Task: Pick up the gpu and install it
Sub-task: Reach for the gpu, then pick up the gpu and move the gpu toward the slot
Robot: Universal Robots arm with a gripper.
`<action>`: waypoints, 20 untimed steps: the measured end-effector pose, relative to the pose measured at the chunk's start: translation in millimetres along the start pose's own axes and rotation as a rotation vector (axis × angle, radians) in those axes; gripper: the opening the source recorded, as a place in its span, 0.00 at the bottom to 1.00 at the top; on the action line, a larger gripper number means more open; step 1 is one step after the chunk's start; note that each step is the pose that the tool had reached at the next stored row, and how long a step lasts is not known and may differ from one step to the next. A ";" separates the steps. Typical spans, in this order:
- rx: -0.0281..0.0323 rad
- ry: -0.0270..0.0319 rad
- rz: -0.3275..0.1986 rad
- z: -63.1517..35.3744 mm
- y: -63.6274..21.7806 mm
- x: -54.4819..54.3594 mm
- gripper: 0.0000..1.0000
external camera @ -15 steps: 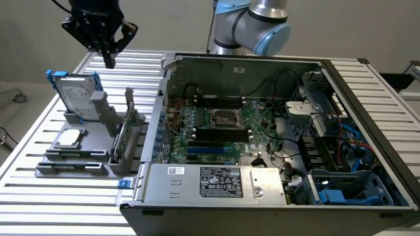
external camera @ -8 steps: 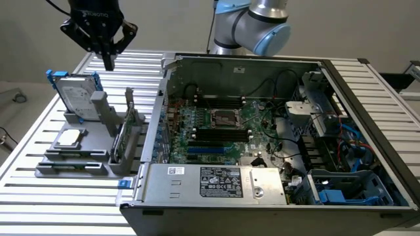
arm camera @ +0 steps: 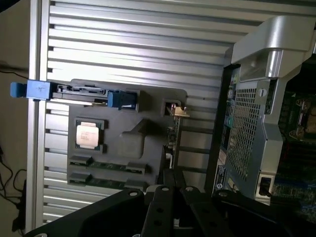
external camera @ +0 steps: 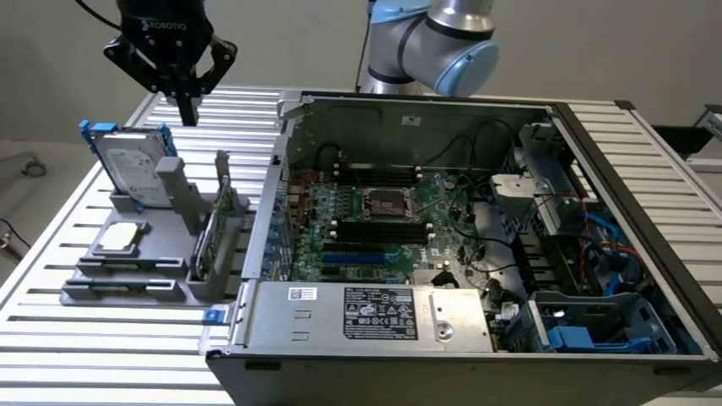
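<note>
Gripper (external camera: 188,112) held high over holder (external camera: 124,288), fingers closed together, nothing gripped. Gpu (external camera: 216,224) stood on edge below it, long axis laid parallel to case (external camera: 266,228) wall.

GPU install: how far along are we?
Done: nothing yet. The gpu stands on edge in the gray holder, outside the open case.
In hand: nothing. The gripper hangs above the holder's far end with its fingers together, clear of the card.
Left: the pick and the install, both not yet done.
</note>
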State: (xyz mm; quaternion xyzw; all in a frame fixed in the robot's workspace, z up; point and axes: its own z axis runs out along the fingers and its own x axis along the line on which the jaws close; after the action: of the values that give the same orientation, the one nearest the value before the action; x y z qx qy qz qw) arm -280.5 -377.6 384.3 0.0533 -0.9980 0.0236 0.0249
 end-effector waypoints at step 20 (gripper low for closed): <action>0.0037 0.0005 0.000 4.8 0.2 -0.2 0.30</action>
State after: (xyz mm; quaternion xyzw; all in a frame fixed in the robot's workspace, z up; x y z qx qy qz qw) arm -280.6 -377.6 379.5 0.0532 -0.9979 0.0255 0.0251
